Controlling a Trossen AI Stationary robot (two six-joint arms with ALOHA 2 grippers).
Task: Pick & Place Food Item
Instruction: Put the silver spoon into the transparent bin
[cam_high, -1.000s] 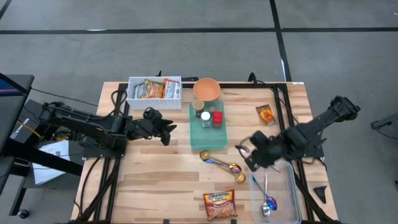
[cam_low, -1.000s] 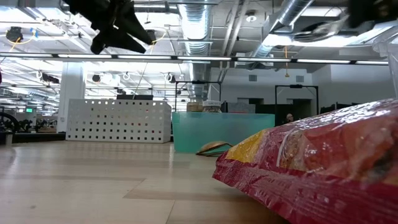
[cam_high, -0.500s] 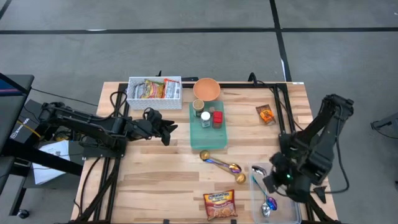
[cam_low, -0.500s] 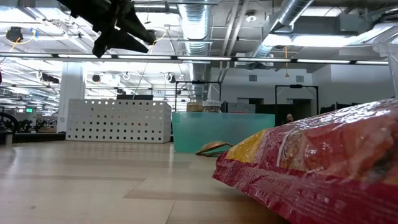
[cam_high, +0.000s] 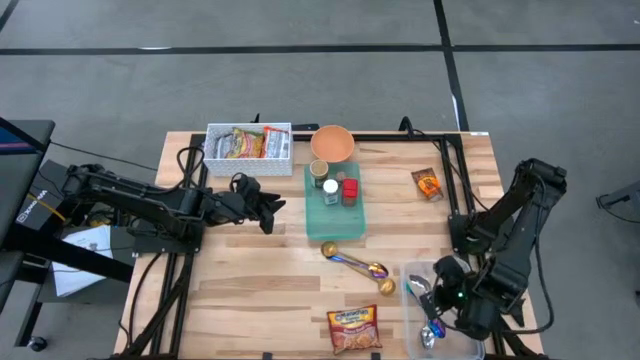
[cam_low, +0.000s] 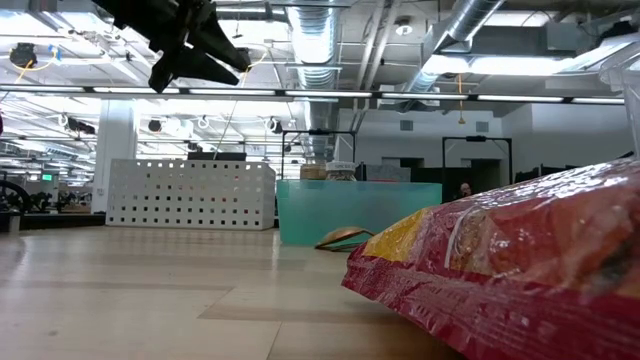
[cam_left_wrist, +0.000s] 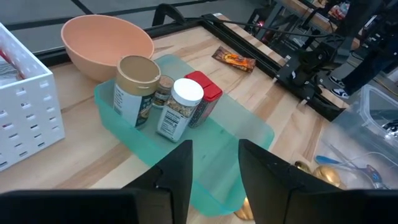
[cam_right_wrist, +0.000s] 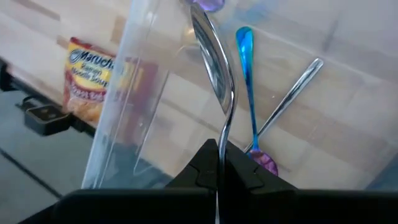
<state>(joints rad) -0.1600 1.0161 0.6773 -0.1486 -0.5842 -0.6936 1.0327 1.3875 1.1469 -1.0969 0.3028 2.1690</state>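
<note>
Above the clear plastic bin (cam_high: 455, 300), the right gripper (cam_right_wrist: 219, 163) pinches a silver metal spoon (cam_right_wrist: 214, 68), poised for release; the red ramen packet (cam_high: 354, 329) lies beside the bin; the left gripper (cam_left_wrist: 214, 163) waits part-open, empty.

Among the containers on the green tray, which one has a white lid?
The middle jar has the white lid; the large jar beside it has a tan lid, the other container a red one.

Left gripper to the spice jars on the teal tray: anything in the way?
Nothing visible. The left gripper hovers open and empty beside the teal tray, with the white-lidded jar nearest, straight ahead.
</note>
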